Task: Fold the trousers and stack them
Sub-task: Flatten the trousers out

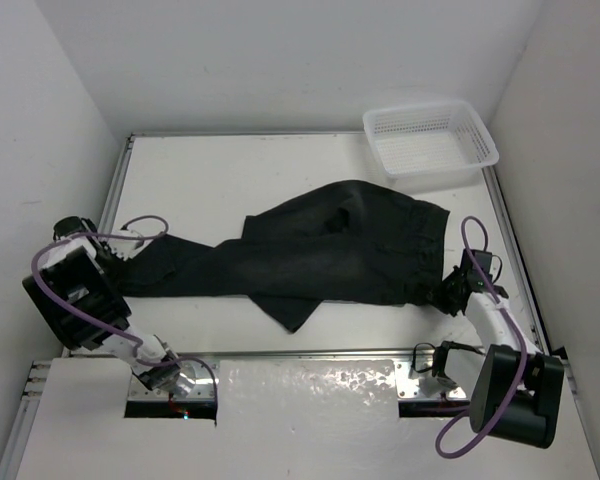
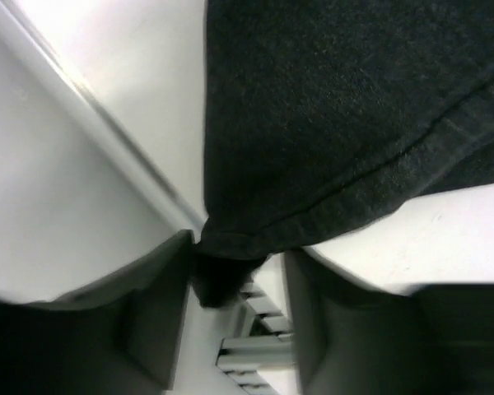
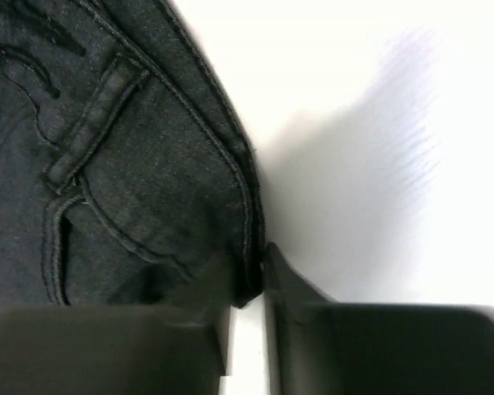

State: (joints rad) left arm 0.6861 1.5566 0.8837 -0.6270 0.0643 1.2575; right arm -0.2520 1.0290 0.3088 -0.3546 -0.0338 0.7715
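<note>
White table, trousers outside mesh basket

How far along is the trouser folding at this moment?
Done: nothing yet; the trousers lie spread out, rumpled and unfolded. In hand: the left gripper appears to pinch a leg hem, and the right gripper the waistband edge. Left: all the folding, then stacking.

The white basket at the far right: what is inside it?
Inside the basket, only its own mesh floor shows; the trousers lie outside it, on the table. Its near wall covers a thin strip of the floor.
</note>
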